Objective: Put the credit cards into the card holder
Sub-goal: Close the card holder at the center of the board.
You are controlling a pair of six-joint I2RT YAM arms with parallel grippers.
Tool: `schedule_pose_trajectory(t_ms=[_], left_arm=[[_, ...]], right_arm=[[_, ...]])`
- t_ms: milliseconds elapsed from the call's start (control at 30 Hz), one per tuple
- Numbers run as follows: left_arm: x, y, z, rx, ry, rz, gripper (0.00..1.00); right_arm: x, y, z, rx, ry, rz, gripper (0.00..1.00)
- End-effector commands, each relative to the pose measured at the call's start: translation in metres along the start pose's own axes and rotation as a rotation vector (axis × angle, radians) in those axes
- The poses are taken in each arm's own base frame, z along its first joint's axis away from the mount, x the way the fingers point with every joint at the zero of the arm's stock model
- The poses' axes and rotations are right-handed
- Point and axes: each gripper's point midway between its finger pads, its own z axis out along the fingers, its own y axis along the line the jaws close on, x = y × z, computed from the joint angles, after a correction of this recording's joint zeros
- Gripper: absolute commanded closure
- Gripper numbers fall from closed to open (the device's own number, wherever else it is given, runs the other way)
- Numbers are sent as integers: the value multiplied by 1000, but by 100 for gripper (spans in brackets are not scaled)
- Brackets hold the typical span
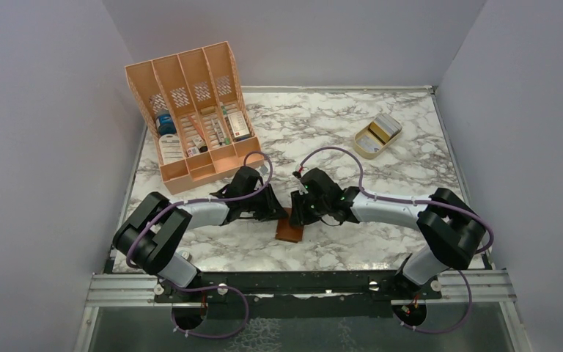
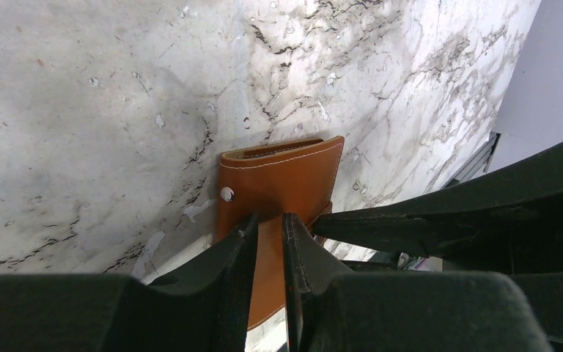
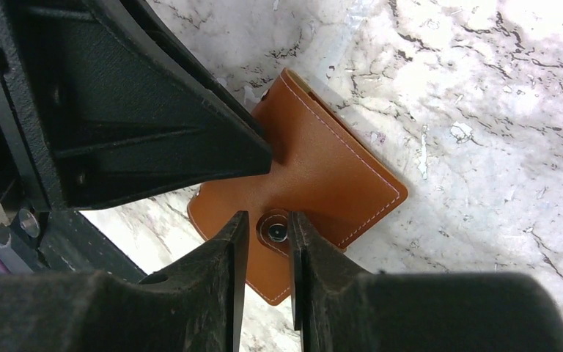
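The brown leather card holder (image 1: 289, 233) lies shut on the marble between my two grippers. My left gripper (image 2: 267, 218) has its tips on the cover (image 2: 282, 172) just below the silver snap stud (image 2: 226, 193). Its jaws stand a narrow gap apart with leather showing between them, and I cannot tell whether they pinch it. My right gripper (image 3: 267, 216) straddles the holder's snap tab (image 3: 277, 231), jaws apart with a small gap on one side. The left finger (image 3: 190, 147) touches the cover (image 3: 337, 176) there. The credit cards (image 1: 385, 127) lie far off at the back right.
A small tan stand (image 1: 363, 147) holds the cards at the back right. The big orange slotted organiser (image 1: 190, 110) with boxes and bottles stands at the back left, close behind the left arm. Grey walls close in on three sides.
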Motion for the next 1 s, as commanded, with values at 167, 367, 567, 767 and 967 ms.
schedule_pose_trajectory(t_ms=[167,367,567,767,967], left_arm=[[15,27,2,-93,32,-13,77],[14,27,2,-98,27,-14,77],[14,27,2,-95,28,-15,77],[14,26,1,-94,26,-17,77],[14,26,1,-92,28,-16,77]], right_arm=[[-5,-6,-14,72,-7,1,75],[-18,0,-33,84,-45,10,73],[-9,1,-29,53,-39,40,77],[-5,-1,-20,57,-24,61,80],[1,-4,-14,68,-2,72,81]])
